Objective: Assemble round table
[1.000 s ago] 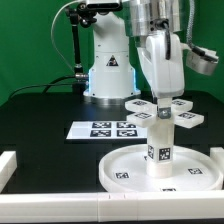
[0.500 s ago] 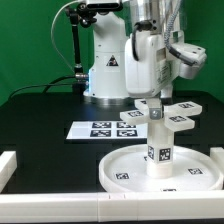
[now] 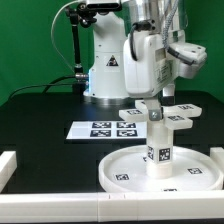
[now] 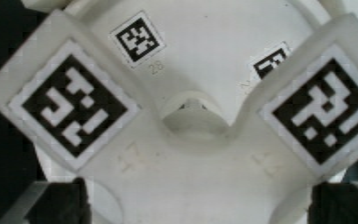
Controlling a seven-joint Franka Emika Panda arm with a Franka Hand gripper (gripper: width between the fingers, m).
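We see the tool (image 3: 152, 104) open around the cross-shaped base (image 3: 160, 113), which sits level right over the leg (image 3: 159, 146). The base meets the top of the leg, though we cannot tell whether it is fully seated there. The leg stands upright at the middle of the round disc (image 3: 125, 165), which lies flat on the black surface (image 3: 50, 120) at the near right, rim up. In the wrist view the base (image 4: 194, 120) fills the picture, its tagged arms spreading from a small central hub, and the tool (image 4: 202, 200) shows one dark fingertip on either side of it. The marker board (image 3: 105, 128) lies flat on the surface to the left of the leg and farther back, apart from the disc. A white border block (image 3: 8, 165) sits at the near left edge.
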